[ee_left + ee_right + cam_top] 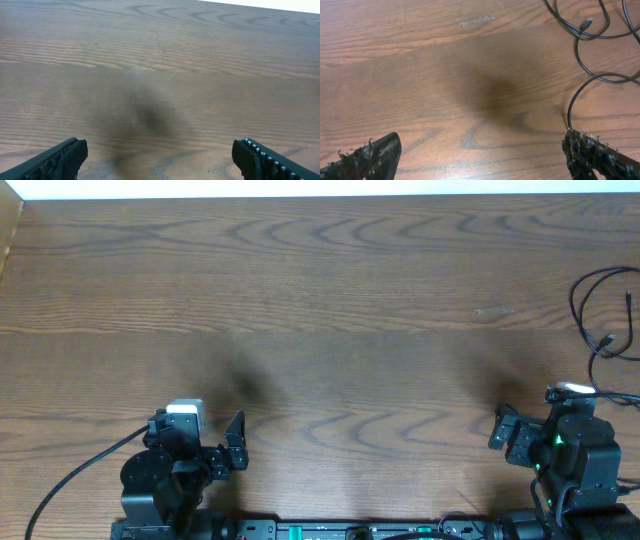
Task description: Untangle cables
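The black cables lie in loose loops at the table's far right edge, one small plug end showing among them. They sit ahead and to the right of my right gripper, whose fingers are spread wide and hold nothing; one strand trails back close to its right-hand finger. My left gripper (equally spread and bare) is well apart, so I'd reach with the right.
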### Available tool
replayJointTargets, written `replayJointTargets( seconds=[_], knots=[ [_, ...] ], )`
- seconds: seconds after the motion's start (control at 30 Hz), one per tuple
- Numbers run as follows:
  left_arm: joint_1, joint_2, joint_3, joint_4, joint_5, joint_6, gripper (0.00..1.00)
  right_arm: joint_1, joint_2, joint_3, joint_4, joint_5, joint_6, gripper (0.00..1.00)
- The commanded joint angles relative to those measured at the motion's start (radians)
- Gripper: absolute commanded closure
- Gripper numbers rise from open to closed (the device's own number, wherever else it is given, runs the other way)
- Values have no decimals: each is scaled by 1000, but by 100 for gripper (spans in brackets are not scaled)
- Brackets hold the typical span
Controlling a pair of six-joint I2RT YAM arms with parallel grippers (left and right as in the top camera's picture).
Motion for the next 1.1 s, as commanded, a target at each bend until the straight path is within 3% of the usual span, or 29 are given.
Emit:
replayJointTargets(
  seconds=[0.0, 0.7, 1.07],
  knots=[
    [3, -11, 0, 0, -9, 10, 2, 6, -4, -6, -2, 12, 2, 1],
    [3, -229, 0, -98, -10, 10, 2, 6, -4, -6, -2, 12, 2, 1],
    [3, -231, -2, -104, -17, 16, 2, 6, -4, -6, -2, 12, 2, 1]
  ],
)
